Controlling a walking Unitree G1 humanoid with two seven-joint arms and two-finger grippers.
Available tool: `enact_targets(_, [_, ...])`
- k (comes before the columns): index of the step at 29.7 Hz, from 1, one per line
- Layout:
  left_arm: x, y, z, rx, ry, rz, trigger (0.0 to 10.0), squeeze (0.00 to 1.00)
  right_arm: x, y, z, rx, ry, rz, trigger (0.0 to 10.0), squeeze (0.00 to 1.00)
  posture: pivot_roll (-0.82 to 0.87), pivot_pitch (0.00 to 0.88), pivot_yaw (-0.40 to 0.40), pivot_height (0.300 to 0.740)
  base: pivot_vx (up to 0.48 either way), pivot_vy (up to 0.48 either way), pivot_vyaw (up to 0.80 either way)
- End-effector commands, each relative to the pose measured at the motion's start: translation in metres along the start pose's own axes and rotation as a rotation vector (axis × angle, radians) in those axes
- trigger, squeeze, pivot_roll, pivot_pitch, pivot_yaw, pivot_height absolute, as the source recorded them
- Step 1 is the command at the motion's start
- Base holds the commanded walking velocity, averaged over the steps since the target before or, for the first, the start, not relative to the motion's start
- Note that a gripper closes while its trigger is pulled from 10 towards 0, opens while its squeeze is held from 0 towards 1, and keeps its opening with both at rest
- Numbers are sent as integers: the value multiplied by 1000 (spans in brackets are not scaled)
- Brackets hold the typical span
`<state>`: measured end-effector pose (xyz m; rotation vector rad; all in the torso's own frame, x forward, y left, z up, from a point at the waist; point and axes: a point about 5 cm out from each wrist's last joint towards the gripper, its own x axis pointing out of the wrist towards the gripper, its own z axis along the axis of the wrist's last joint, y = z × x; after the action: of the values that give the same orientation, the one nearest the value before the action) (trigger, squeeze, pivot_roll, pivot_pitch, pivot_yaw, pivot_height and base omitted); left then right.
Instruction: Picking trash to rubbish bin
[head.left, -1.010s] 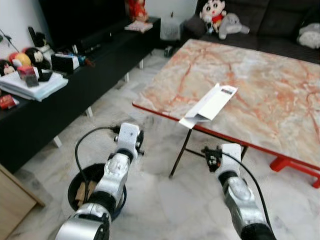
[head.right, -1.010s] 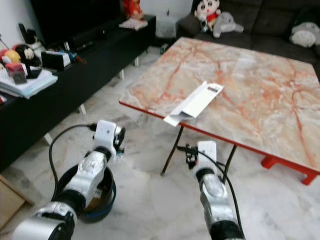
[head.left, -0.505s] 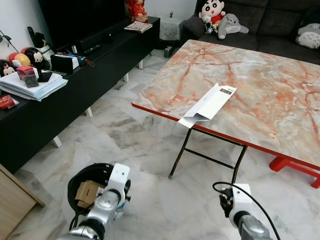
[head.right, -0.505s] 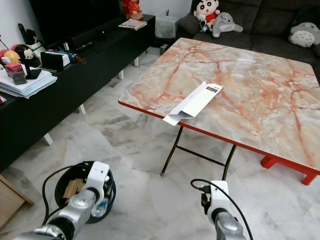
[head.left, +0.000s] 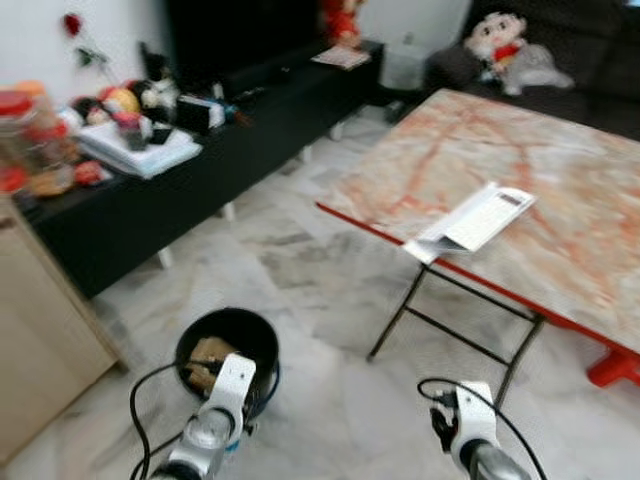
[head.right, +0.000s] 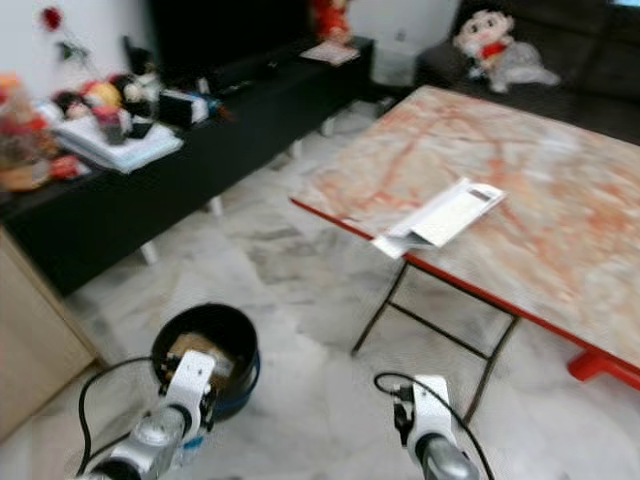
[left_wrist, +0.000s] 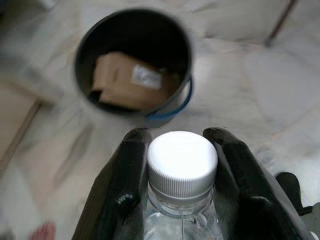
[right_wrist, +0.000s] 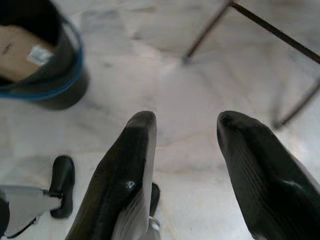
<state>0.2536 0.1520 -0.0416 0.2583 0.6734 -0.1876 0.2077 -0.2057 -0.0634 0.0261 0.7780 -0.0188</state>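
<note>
In the left wrist view my left gripper (left_wrist: 176, 132) is shut on the neck of a clear plastic bottle with a white cap (left_wrist: 182, 160). Just beyond it on the marble floor stands the black rubbish bin (left_wrist: 188, 70) with a blue band, holding a brown cardboard box (left_wrist: 127, 82). From the head camera the bin (head.left: 228, 313) sits right in front of my lowered left arm (head.left: 228, 378). My right gripper (right_wrist: 186, 119) hangs open above bare floor, nothing between its fingers. A flat white carton (head.left: 470, 220) lies at the near edge of the marble-topped table (head.left: 570, 170).
The table's thin metal legs (head.left: 400, 310) stand right of the bin. A black TV console (head.left: 200, 160) loaded with books and toys runs along the left. A wooden cabinet (head.left: 40, 340) is close on the left, and a dark sofa with plush toys (head.left: 505, 45) is behind.
Both arms have dropped from chest height to low in the picture. The camera has swung and blurred, so the bin now sits nearer the middle, close to my left arm.
</note>
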Motion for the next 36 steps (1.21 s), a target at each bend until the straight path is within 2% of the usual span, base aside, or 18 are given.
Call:
enact_targets(1, [0,-1,1,20,-4,-2,10000,0,1,-1,4,-9,-16,0,10000,0,52,23,-66,740,0,0,800])
enact_targets(19, [0,-3,2,15,-16,-10,10000,0,1,-1,4,-57,-22,21,10000,0,54,7,-76,740,0,0,773])
enact_targets(32, [1,-4,2,21,-15,-11,10000,0,2,1,5,-49,-21,34,10000,0,53,0,-77,740,0,0,0])
enact_targets(36, [1,-3,2,16,-14,-1,10000,0,2,1,6,-45,-22,33,10000,0,52,7,-77,740,292,0,0])
